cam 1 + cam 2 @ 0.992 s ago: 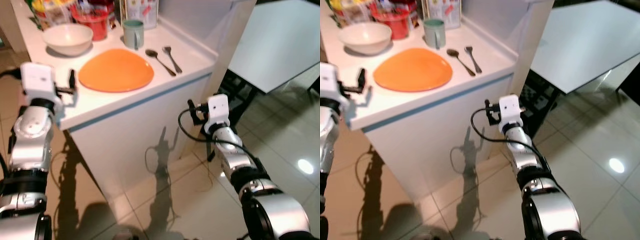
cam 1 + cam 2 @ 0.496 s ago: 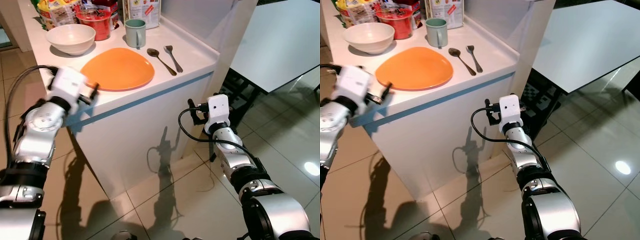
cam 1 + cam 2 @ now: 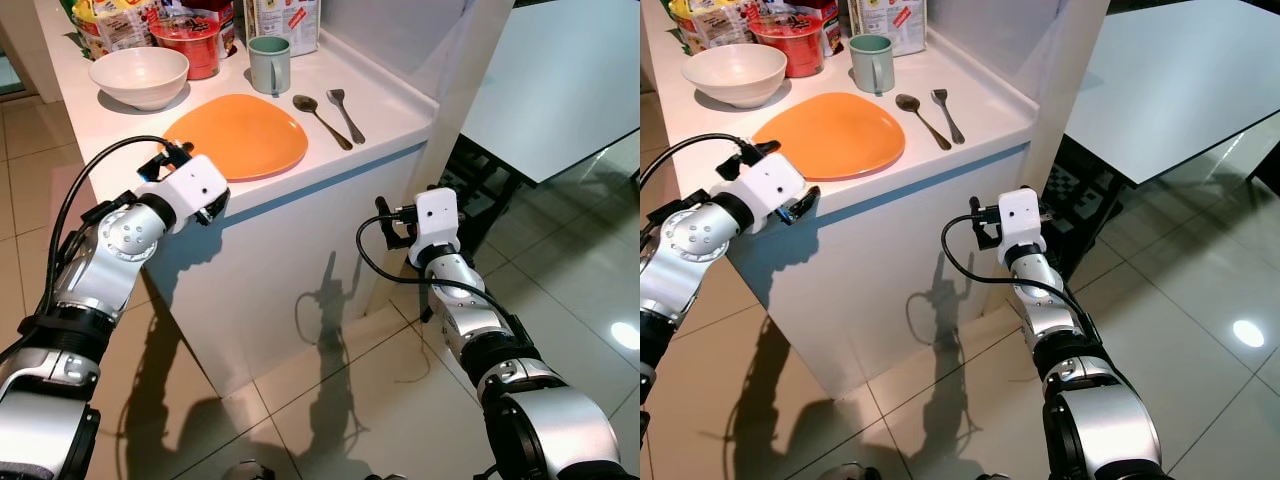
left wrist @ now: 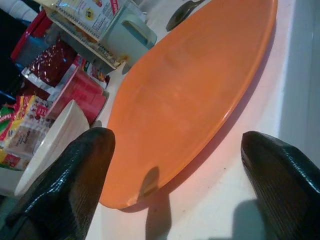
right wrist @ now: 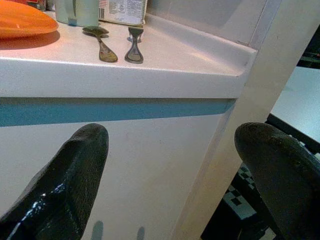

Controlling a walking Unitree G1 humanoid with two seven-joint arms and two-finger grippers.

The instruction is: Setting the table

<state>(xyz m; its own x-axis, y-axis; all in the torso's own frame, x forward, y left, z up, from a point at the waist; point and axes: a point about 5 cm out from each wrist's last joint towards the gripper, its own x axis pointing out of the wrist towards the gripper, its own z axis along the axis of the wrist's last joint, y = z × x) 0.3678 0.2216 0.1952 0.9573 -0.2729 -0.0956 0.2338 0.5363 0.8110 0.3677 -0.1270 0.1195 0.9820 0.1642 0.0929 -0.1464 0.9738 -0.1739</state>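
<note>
An orange plate (image 3: 235, 138) lies near the front edge of the white counter (image 3: 400, 120). Behind it stand a white bowl (image 3: 138, 75) and a green mug (image 3: 268, 64); a spoon (image 3: 320, 120) and a fork (image 3: 343, 113) lie to its right. My left gripper (image 3: 172, 155) is at the counter's front edge by the plate's near-left rim. In the left wrist view this left gripper (image 4: 177, 165) is open, with the plate (image 4: 195, 95) just ahead between the fingers. My right gripper (image 3: 385, 218) hangs open below counter height, facing the cabinet front (image 5: 150, 150).
Red containers (image 3: 195, 45) and food packets (image 3: 115, 20) crowd the counter's back. A white dining table (image 3: 560, 90) stands to the right, with dark chair frames (image 3: 475, 180) beneath it. Glossy tiled floor (image 3: 330, 400) lies below.
My left arm has swung from the counter's left corner down and right to the front edge, now pointing at the plate's rim. The right arm has stayed put.
</note>
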